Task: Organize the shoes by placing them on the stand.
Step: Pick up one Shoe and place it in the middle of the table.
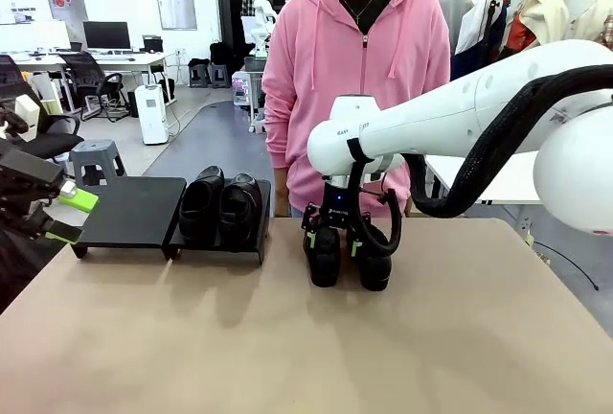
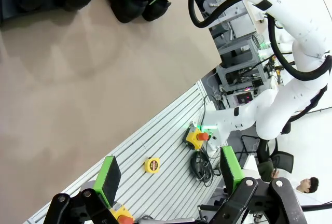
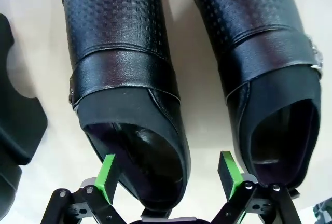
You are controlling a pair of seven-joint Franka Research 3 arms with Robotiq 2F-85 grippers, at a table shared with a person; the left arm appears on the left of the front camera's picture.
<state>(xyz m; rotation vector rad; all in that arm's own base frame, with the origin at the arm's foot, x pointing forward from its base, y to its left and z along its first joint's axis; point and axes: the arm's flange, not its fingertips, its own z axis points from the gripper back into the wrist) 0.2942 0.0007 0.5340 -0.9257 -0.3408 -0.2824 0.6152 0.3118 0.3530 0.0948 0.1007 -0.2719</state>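
Note:
Two glossy black shoes [image 1: 220, 205] sit side by side on the right platform of the stand [image 1: 134, 211]; its left platform is bare. Another pair stands on the table, the left shoe [image 1: 323, 259] [image 3: 124, 79] beside the right shoe [image 1: 374, 268] [image 3: 270, 68]. My right gripper [image 1: 333, 238] [image 3: 167, 177] hangs open just over the left shoe's heel, one finger outside the shoe, the other in the gap between the pair. At the table's left edge my left gripper [image 1: 59, 215] [image 2: 170, 175] is open and holds nothing.
A person in a pink hoodie [image 1: 354, 59] stands at the far side behind the shoes. A corner of the stand [image 3: 15, 130] lies close to the left shoe. The brown tabletop [image 1: 306, 347] stretches toward me.

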